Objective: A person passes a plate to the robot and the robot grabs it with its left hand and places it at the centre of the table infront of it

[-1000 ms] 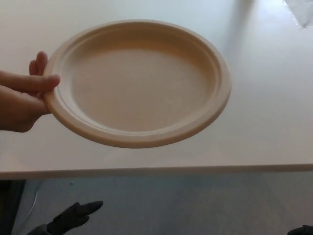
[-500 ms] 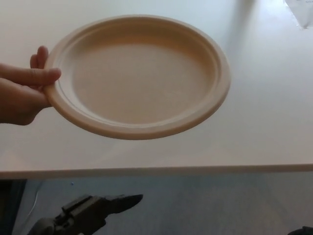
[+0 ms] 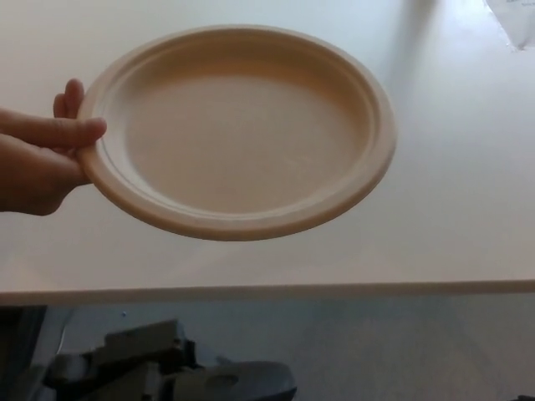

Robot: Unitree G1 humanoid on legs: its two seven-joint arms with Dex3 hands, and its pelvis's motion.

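A round beige plate (image 3: pixel 238 125) is held level above the white table (image 3: pixel 451 209). A person's hand (image 3: pixel 38 163) pinches its left rim, thumb on top. My left hand (image 3: pixel 180 372) shows at the bottom edge, below the table's front edge and under the plate's near side. It is grey and dark, blurred, and only partly in the picture. It does not touch the plate. My right hand barely shows, at the bottom right corner.
The table's front edge (image 3: pixel 267 292) runs across the lower part of the picture, with grey floor (image 3: pixel 401 351) beneath it. A pale object (image 3: pixel 517 18) sits at the far right corner of the table.
My left hand has risen and moved right along the bottom edge, now closer to the camera. The plate has lifted slightly and then held still in the person's hand.
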